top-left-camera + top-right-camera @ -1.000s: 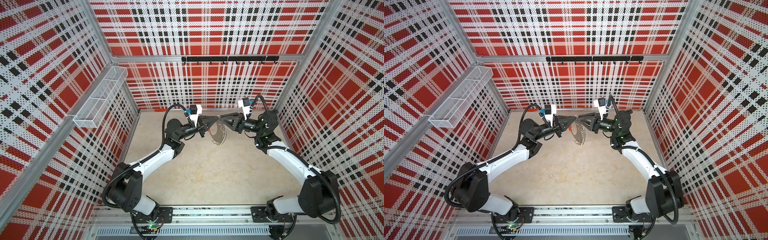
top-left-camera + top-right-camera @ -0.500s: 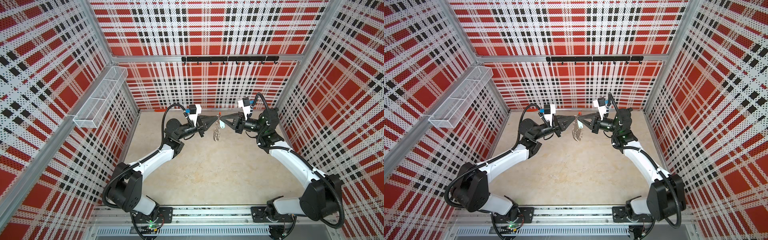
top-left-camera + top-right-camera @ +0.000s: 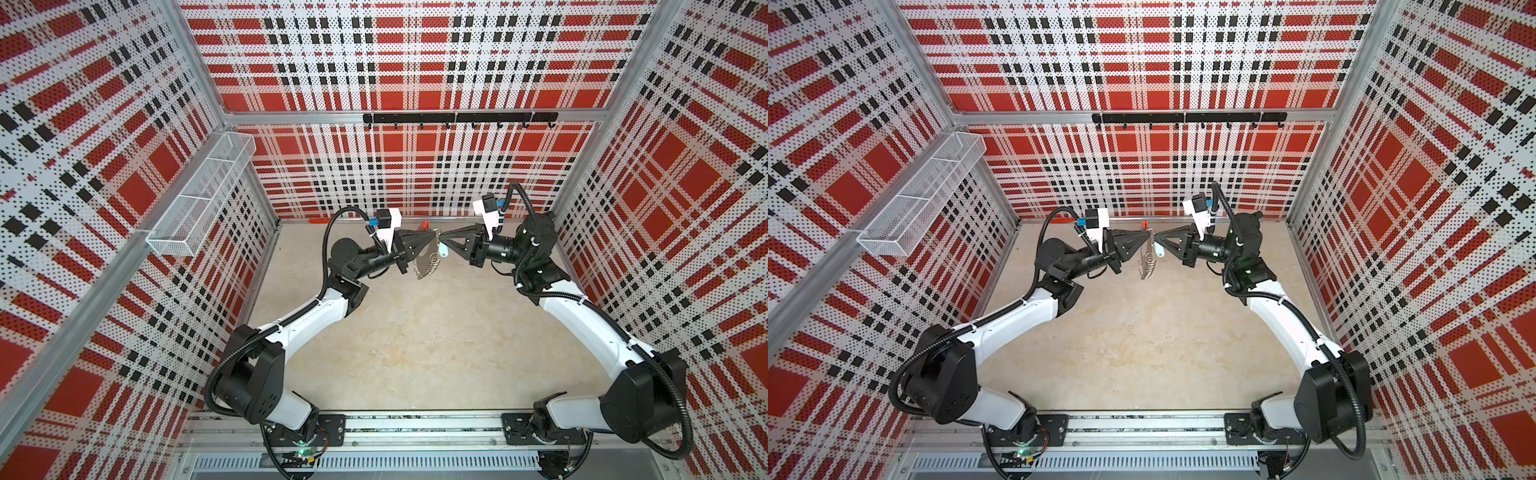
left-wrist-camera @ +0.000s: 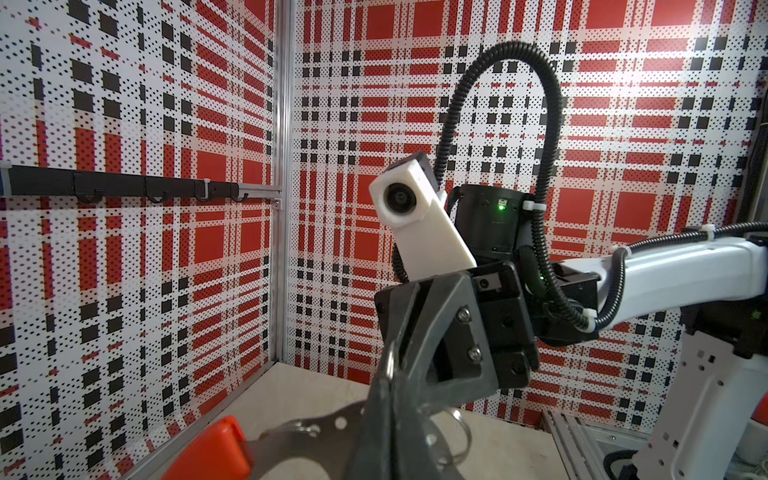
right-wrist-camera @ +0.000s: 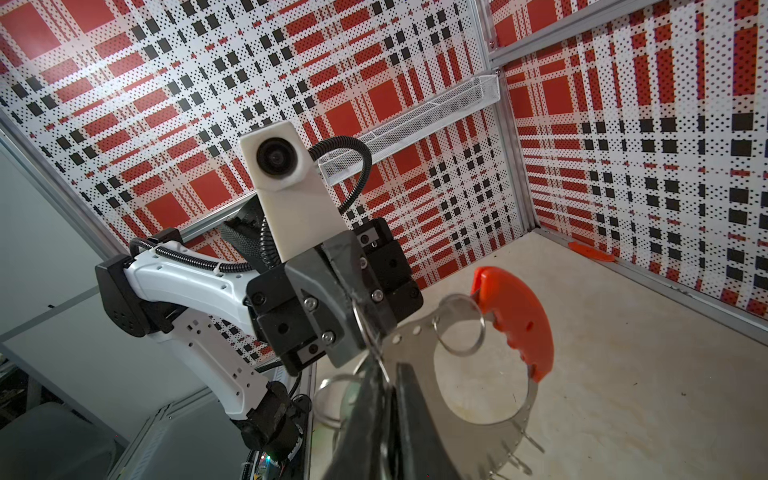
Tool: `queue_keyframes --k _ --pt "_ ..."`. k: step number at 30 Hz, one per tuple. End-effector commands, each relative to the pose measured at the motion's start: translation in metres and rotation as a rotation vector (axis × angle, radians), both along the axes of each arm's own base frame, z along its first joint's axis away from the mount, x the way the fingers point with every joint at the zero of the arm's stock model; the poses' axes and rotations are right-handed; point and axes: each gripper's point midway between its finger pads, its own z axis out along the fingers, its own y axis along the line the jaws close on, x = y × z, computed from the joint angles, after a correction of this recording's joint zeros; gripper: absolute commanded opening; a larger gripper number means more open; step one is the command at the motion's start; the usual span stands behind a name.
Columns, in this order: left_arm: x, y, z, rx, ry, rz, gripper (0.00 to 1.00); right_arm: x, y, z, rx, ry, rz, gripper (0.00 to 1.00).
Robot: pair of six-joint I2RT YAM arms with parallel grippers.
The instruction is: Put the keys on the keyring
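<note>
**Current state**

- Desk (image 3: 415, 353): bare in both top views. All work takes place in the air above its rear edge.
- Keyring (image 3: 426, 264): held clear of the desk and hanging downward, with the red segment (image 5: 515, 320) uppermost.
- Left gripper (image 3: 433, 237): pressed together on the metal band of the keyring, just beside the red segment.
- Right gripper (image 3: 444, 240): tip to tip with the left gripper. In the right wrist view its fingers (image 5: 411, 415) stand almost together, with only a thin slit between them.
- Keys (image 3: 444, 250): the teal end dangles directly below the right gripper tip, against the keyring edge. The right gripper appears to pinch the metal end, but the contact itself is hidden.

**Step in hand**

Threading. The keys are presented to the band, and it cannot be determined whether they are hooked on yet.

**Next move**

1. Hold the left gripper rigid.
2. With the right gripper, make a small, fine-aligned feed of the key's ring onto one loop (image 5: 459, 324).
3. Do not release until the keys hang from the keyring alone.
</note>
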Motion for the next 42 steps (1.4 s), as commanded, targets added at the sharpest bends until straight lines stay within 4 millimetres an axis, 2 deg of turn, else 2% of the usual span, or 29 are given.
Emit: queue_keyframes --k 1,7,10,12,16,18,24,27,32,37,42 --pt "-0.009 0.0 0.022 -0.054 -0.081 -0.009 0.0 -0.004 0.005 0.002 0.0 -0.007 0.022 0.16" --pt "-0.008 -0.002 0.019 -0.061 -0.059 -0.023 0.0 -0.005 0.004 0.004 -0.005 -0.018 0.01 0.2" --pt "-0.007 -0.001 0.019 -0.06 -0.056 -0.021 0.0 -0.003 -0.001 0.006 -0.034 -0.043 -0.043 0.28" --pt "-0.007 0.0 0.019 -0.06 -0.057 -0.02 0.0 -0.001 -0.008 0.008 -0.054 -0.057 -0.083 0.31" --pt "-0.008 0.001 0.02 -0.061 -0.059 -0.022 0.0 0.001 -0.027 0.014 -0.077 -0.086 -0.161 0.45" --pt "-0.008 0.001 0.019 -0.06 -0.058 -0.023 0.0 0.001 -0.035 0.02 -0.09 -0.115 -0.206 0.46" --pt "-0.007 0.001 0.019 -0.064 -0.046 -0.022 0.0 -0.005 -0.032 0.043 -0.015 -0.165 -0.175 0.44" --pt "-0.008 0.001 0.02 -0.071 -0.042 -0.023 0.0 -0.006 -0.026 0.049 0.026 -0.169 -0.134 0.4" --pt "-0.009 0.002 0.022 -0.078 -0.043 -0.022 0.0 -0.005 -0.009 0.043 0.021 -0.158 -0.083 0.37" --pt "-0.008 0.004 0.022 -0.078 -0.043 -0.02 0.0 -0.002 -0.004 0.037 0.017 -0.143 -0.073 0.36" --pt "-0.008 0.003 0.022 -0.079 -0.043 -0.024 0.0 -0.004 -0.001 0.037 0.02 -0.145 -0.063 0.31"
